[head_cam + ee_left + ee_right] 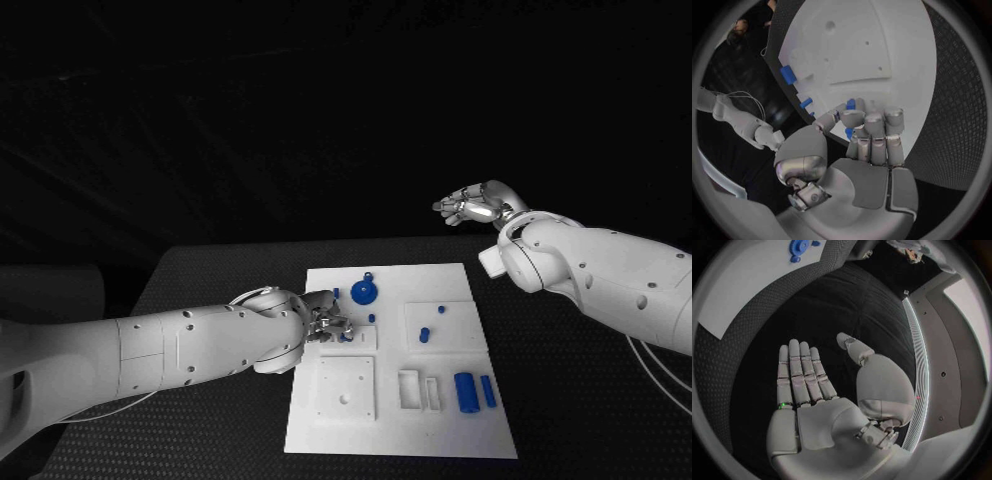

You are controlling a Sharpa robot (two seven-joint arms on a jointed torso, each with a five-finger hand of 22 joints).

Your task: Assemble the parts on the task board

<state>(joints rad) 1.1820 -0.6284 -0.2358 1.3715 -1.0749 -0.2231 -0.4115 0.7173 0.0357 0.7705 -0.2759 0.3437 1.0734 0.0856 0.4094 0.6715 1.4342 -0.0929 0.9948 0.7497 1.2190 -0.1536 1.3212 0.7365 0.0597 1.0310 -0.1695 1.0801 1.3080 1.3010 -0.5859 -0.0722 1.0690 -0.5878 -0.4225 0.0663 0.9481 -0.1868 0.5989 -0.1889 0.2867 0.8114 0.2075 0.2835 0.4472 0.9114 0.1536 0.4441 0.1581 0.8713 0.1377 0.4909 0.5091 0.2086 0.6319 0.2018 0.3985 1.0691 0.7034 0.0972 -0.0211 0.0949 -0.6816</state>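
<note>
The white task board (411,420) lies in the middle of the black table. My left hand (326,322) rests over the board's left edge. In the left wrist view its fingers (873,125) curl around a small blue part (851,104), pinched against the thumb. My right hand (476,207) hangs raised beyond the board's far right corner. It is flat and open (807,385) and holds nothing. A round blue part (365,291) sits near the board's far edge. A thick blue cylinder (466,390) and a thin one (489,391) lie at the near right.
Small blue pegs (424,335) stand mid-board, beside a raised white square block (346,388) and white slotted pieces (420,390). Black table (577,400) surrounds the board on all sides. Two more blue parts (787,75) show near the board's rim in the left wrist view.
</note>
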